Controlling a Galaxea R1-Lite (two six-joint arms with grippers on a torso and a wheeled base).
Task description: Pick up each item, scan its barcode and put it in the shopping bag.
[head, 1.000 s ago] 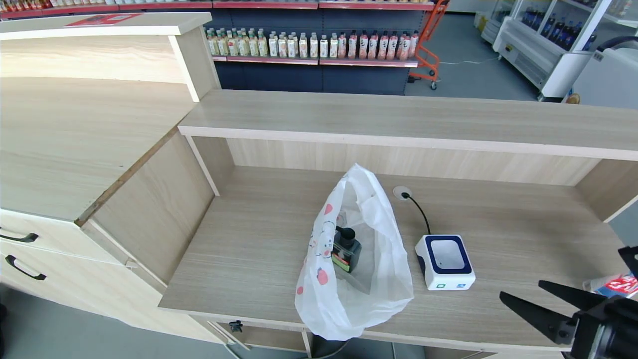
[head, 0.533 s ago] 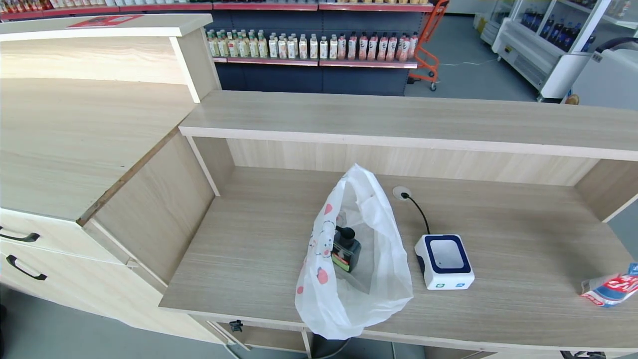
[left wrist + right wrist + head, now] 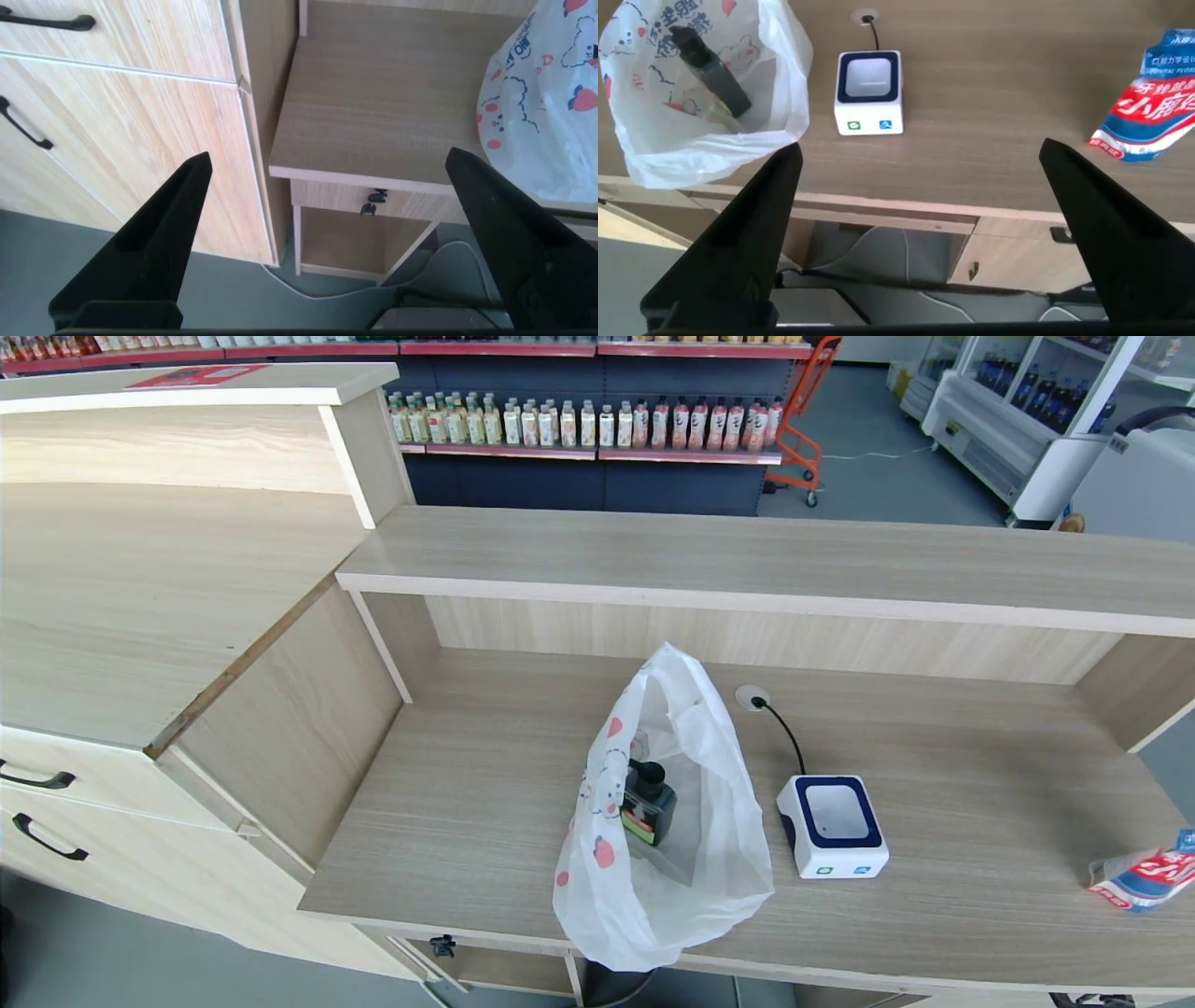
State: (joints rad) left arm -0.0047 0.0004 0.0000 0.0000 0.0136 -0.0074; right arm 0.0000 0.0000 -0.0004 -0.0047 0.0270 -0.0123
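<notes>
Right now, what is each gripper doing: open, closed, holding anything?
Left gripper: jaws open, holding nothing.
Right gripper: jaws open, holding nothing.

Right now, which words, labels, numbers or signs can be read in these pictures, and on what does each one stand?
Nothing can be quoted with certainty.
On the packet: large white characters, too blurred to read.
On the shopping bag: printed characters among hearts, too small.
On the bottle in the bag: a label, unreadable.
On the scanner: two small icons, no words.
On the red sign on the high counter: too small.
</notes>
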